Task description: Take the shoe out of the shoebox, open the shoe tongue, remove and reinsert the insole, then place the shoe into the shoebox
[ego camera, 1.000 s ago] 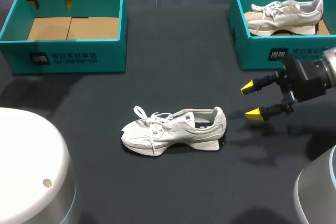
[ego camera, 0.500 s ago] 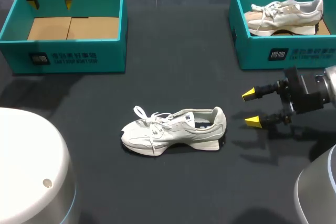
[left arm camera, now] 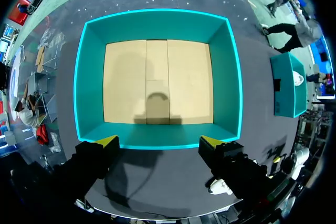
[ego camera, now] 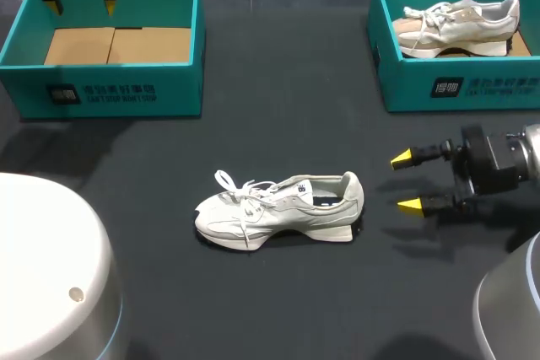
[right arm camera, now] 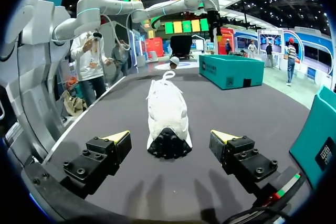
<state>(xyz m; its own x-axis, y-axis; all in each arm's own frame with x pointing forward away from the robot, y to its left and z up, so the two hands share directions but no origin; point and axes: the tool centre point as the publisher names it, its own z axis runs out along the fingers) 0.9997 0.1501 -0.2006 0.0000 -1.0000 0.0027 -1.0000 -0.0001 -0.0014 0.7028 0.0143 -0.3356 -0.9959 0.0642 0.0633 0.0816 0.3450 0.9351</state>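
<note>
Aimed at the shoe (ego camera: 278,208) heel with right gripper (ego camera: 406,181) spread for a grab, with left gripper (ego camera: 82,4) parked spread over the empty box (ego camera: 118,82).

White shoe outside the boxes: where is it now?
In the head view the white shoe stands mid-table, heel toward the right arm's open fingers, not touching them.

A dark, matte table (ego camera: 278,82) fills the scene, evenly lit, with soft shadows.
</note>
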